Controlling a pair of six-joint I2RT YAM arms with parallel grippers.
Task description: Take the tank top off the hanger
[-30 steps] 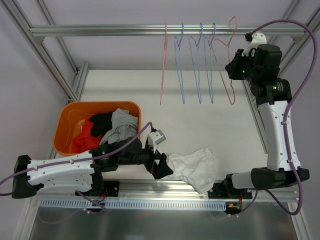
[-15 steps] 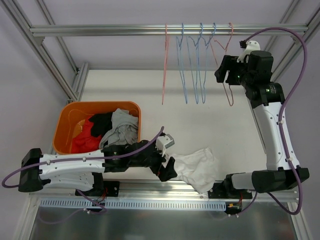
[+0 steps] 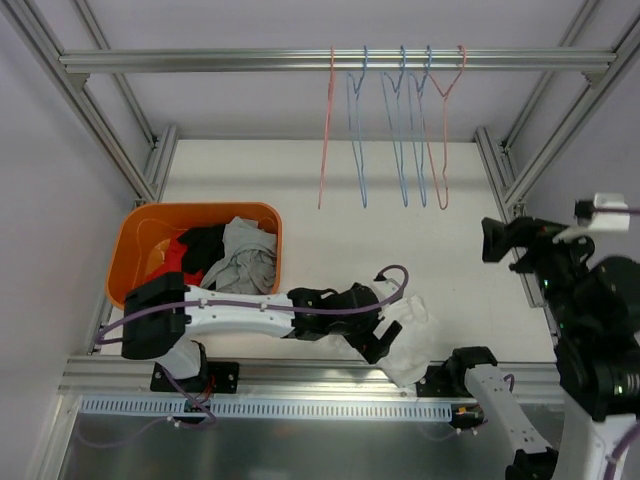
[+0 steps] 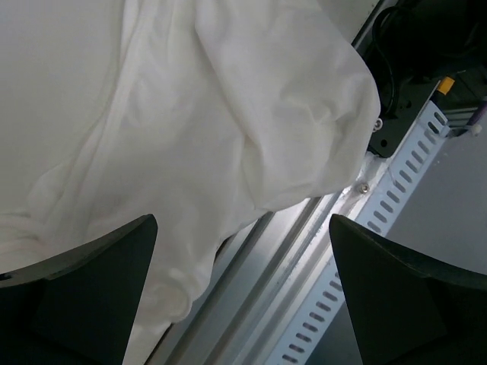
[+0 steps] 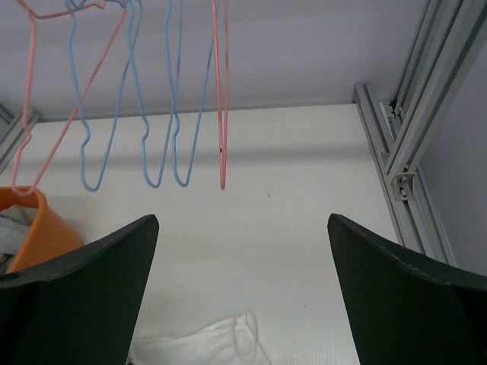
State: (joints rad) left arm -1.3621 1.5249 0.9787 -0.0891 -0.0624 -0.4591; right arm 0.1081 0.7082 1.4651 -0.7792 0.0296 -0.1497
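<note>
**White tank top (image 3: 418,335) lying off the hangers (image 5: 220,114)**

The tank top is lying crumpled at the counter's (image 3: 330,240) near edge. The left gripper (image 4: 242,228) is hovering over it, jaws spread wide, holding nothing. The right gripper (image 5: 242,228) is also gaping wide and empty, facing the hangers.

the tank top (image 4: 228,114) is white cloth, soft, matt and creased; the hangers (image 3: 402,130) are thin smooth wire, pink and blue; the rail (image 3: 200,61) is brushed metal with a dull sheen; the bin (image 3: 200,208) is orange plastic, faintly glossy; the table (image 3: 330,250) is white and matt; the fingers (image 4: 84,296) of the left gripper (image 4: 242,222) look like black matt plastic
</note>
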